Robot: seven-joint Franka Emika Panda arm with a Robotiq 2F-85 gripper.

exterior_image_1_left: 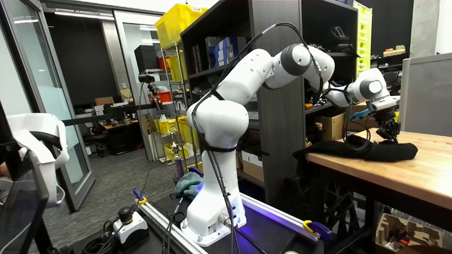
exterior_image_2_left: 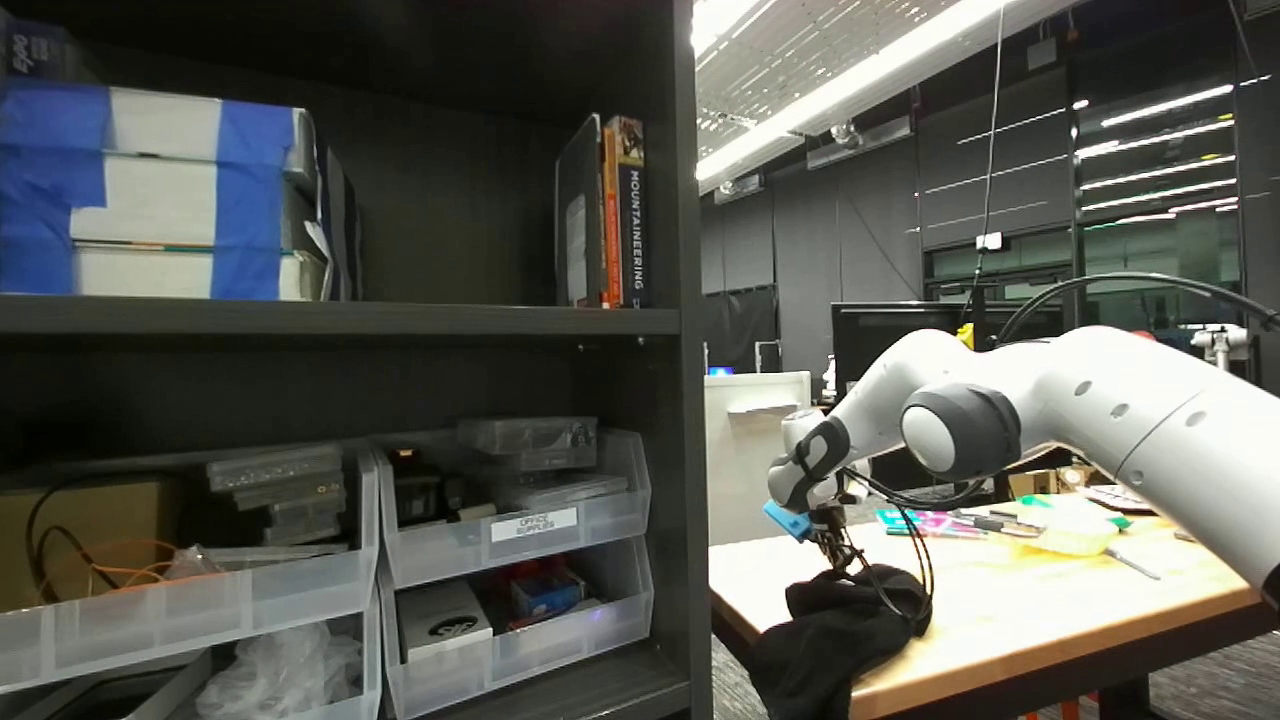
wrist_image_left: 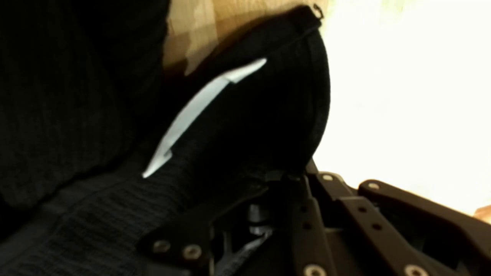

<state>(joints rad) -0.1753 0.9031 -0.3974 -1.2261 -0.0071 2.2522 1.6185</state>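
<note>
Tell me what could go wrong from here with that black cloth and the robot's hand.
Missed grip: the shut hand meets the black cloth, but whether any of it is pinched is hard to tell, so a lift might come up without it.
Falling: part of the cloth hangs over the edge of the table, so its weight could drag it off.
Snagging: the cables loop down close to the cloth and might catch on it.

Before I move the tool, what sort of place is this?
Probably a robotics lab or workshop, judging by the mounted robot arm, the wood-topped table and the clear bin labelled OFFICE SUPPLIES.
</note>
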